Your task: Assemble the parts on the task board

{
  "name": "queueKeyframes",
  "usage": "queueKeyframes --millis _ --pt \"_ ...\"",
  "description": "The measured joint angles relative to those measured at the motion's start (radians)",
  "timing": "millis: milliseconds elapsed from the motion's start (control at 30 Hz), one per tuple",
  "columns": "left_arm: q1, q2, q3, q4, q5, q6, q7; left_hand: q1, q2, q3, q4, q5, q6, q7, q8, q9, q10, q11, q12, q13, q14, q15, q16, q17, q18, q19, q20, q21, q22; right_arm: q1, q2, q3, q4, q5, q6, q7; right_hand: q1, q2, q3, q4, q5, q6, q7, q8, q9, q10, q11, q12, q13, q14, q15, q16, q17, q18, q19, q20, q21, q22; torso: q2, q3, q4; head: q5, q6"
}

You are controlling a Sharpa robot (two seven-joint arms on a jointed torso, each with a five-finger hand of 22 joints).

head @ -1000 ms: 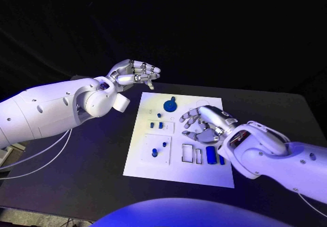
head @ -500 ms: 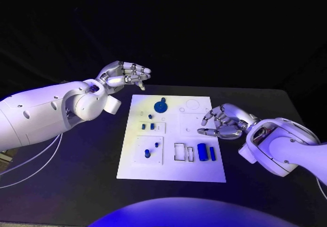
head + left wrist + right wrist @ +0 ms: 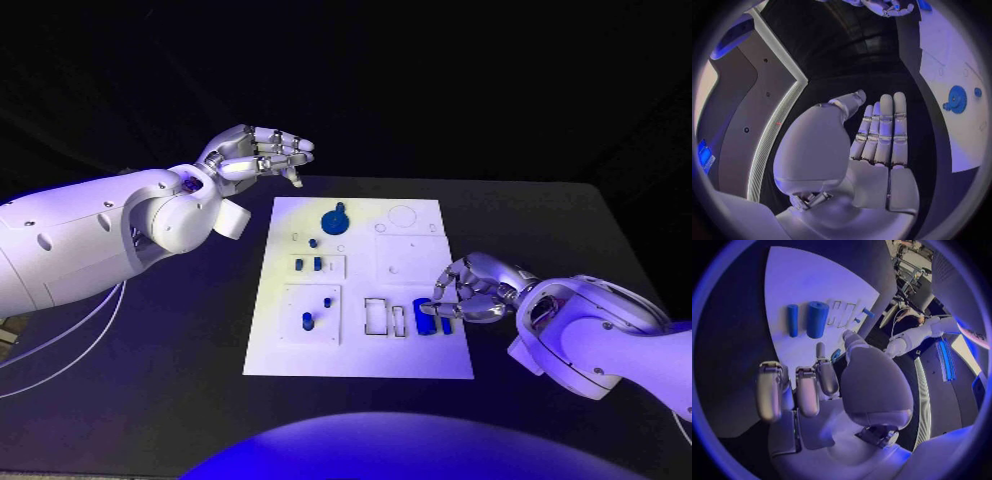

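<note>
Task board (image 3: 361, 350) lies flat mid-tabletop (image 3: 173, 400), long axis running away from the robot.

Left hand (image 3: 260, 155) is up off the tabletop past the board's far left corner, well apart from every part. Head view shows the fingers bent over at the tips; left wrist view shows the same hand (image 3: 873, 150) with fingers side by side and fairly straight, palm bare. It is holding nothing, fingers loose.

Right hand (image 3: 473, 288) is over the board's right edge, near end, fingers curled toward the 2 blue parts there. In the right wrist view the hand (image 3: 817, 390) has nothing between fingers and thumb, and both parts lie clear ahead of the fingertips (image 3: 820, 351). So empty, partly curled. Contact with the board: cannot tell.

Parts:
- thick blue cylinder (image 3: 817, 319) lying flat, just beside the thin blue bar (image 3: 792, 320), both on the board near the right hand
- blue gear (image 3: 336, 221) at the far end, small blue peg (image 3: 339, 205) just beyond it
- 2 small blue pieces (image 3: 307, 264) in the left mid plate
- more blue pegs (image 3: 307, 321) in the near left plate
</note>
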Motion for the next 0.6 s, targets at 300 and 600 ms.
queueKeyframes --millis 300,600 --pt "0.000 -0.005 0.000 0.005 0.001 0.000 0.000 0.000 0.000 0.000 0.000 0.000 0.000 0.000 0.000 0.000 0.000 0.000 0.000 0.000 -0.003 0.003 0.000 0.000 0.000 0.000 0.000 0.000 -0.002 -0.014 0.018 -0.001 -0.006 -0.066 0.001 -0.065 -0.014 0.014 -0.029 0.002 0.000 0.000 0.000 0.003 0.004 0.000 0.000 0.000 0.000 0.000 0.000 0.000 0.000 0.000 0.000 0.000 0.000 0.001 0.001 0.0000 0.0000 0.002 -0.002" --pt "0.000 -0.008 0.000 0.007 0.001 0.000 0.000 0.000 0.000 0.000 0.000 0.000 0.000 0.000 0.000 0.000 0.000 0.000 0.004 0.000 -0.003 0.003 0.000 0.000 0.000 0.000 0.000 0.000 -0.002 -0.026 0.047 -0.001 -0.026 -0.103 0.003 -0.097 -0.020 0.020 -0.040 0.002 0.000 0.000 0.000 0.007 0.006 0.000 0.000 0.000 0.000 0.000 0.000 0.000 0.000 0.000 0.000 0.000 0.007 0.001 0.001 0.0006 0.0000 0.004 -0.002"
